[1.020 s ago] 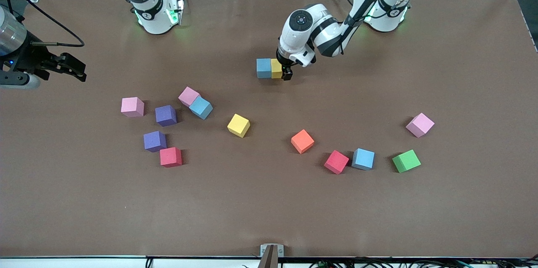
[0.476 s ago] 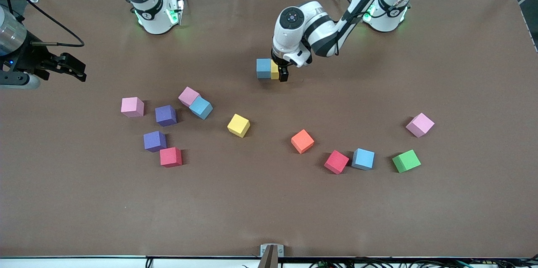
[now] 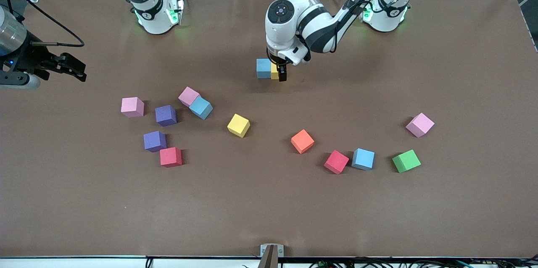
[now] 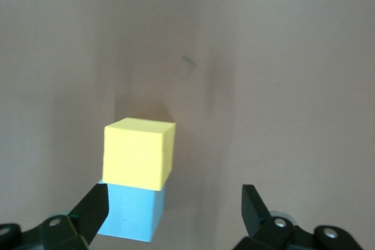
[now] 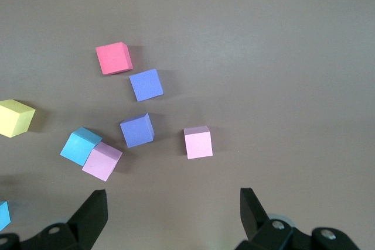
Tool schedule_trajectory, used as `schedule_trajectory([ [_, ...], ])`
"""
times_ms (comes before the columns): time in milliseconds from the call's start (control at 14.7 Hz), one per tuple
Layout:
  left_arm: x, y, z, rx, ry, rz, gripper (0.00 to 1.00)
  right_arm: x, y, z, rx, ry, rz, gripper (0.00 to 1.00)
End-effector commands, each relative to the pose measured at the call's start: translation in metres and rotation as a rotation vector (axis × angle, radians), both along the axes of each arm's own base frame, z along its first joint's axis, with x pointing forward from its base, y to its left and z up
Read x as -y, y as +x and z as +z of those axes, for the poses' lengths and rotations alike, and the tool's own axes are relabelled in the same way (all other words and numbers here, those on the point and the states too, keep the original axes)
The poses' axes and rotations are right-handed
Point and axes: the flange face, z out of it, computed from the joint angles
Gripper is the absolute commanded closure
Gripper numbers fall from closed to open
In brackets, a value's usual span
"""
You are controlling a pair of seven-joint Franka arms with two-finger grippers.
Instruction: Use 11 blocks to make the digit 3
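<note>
no legible txt, no labels, brands, nos. or signs

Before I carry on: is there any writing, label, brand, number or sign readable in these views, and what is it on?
None can be read.
Blocks: plain coloured faces, no print.
Table: bare brown cover, no markings.
Arm bases: a small dark mark on the collar of the right arm's base and of the left arm's base, too small to read.
Left tool and right tool: no lettering visible.
</note>
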Motion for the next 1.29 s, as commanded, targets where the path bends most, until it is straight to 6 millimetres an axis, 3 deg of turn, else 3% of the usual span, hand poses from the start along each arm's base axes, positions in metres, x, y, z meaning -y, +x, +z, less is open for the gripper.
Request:
schedule_trajectory([
  [0,-0.006,0.036,0.027,0.018,0.031,-0.015,0.00,0.001,-0.001,0.003,0.004,-0.001,-0.007,0.00],
  [204,-0.031,0.085,0.046,0.040,-0.008,-0.069,0.00,0.001,-0.002,0.002,0.002,-0.001,-0.007,0.00],
  [612,-0.099,0.166,0.074,0.058,-0.039,-0.208,0.00,0.001,-0.002,0.002,0.002,-0.001,-0.007,0.00],
  [816,-0.130,0.191,0.076,0.060,-0.046,-0.268,0.00,0.001,-0.002,0.002,0.002,-0.001,-0.007,0.00],
  [1020,-0.149,0.205,0.077,0.085,0.000,-0.362,0.00,0.001,-0.002,0.002,0.002,-0.001,-0.007,0.00],
  [1224,-0.166,0.232,0.079,0.100,-0.011,-0.440,0.00,0.001,-0.002,0.002,0.002,-0.001,-0.007,0.00],
])
